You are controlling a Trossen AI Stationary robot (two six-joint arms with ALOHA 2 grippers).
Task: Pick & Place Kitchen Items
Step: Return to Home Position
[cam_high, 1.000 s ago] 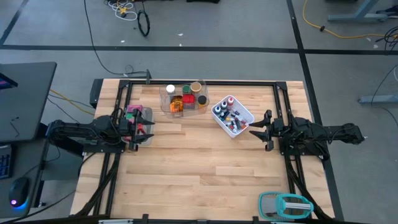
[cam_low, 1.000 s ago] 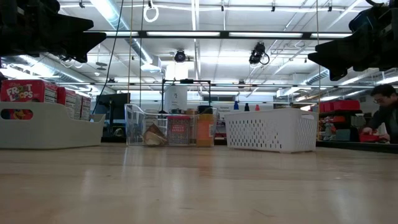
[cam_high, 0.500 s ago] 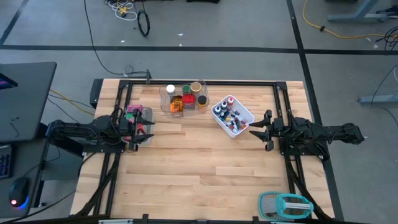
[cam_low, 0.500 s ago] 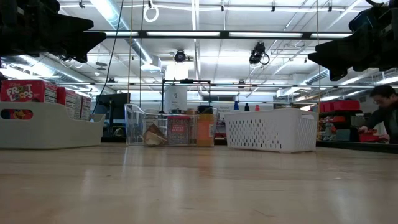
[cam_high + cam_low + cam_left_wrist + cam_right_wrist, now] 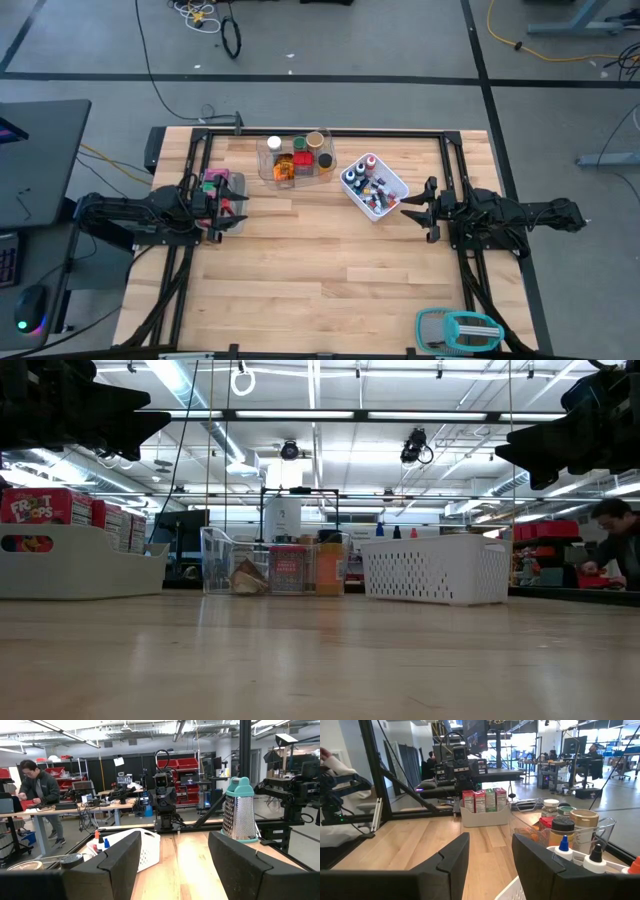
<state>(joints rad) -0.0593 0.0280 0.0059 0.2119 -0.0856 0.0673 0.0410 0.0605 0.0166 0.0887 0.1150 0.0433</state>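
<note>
Items: small food colouring bottles (image 5: pixel 368 187) stand packed in the white mesh basket (image 5: pixel 430 570); short jars (image 5: pixel 300 158) fill the clear tray (image 5: pixel 215 560) beside it; cartons (image 5: pixel 485 800) sit in the grey bin (image 5: pixel 480 816) on the left arm's side
Handling: I judge the bottles light, hard, smooth and easily tipped, best pinched across the body under the cap; the jars look heavier and want a hold across the lid
Left gripper (image 5: pixel 174 847): fingers spread, holding nothing, raised over the grey bin
Right gripper (image 5: pixel 491 842): fingers apart, empty, just beside the basket
Surface: pale wooden table (image 5: pixel 320 270), level, bare in the middle; a teal grater (image 5: pixel 458 328) stands at its corner on the right arm's side
Room: open workshop, with a person (image 5: pixel 615 545) at a bench well behind
</note>
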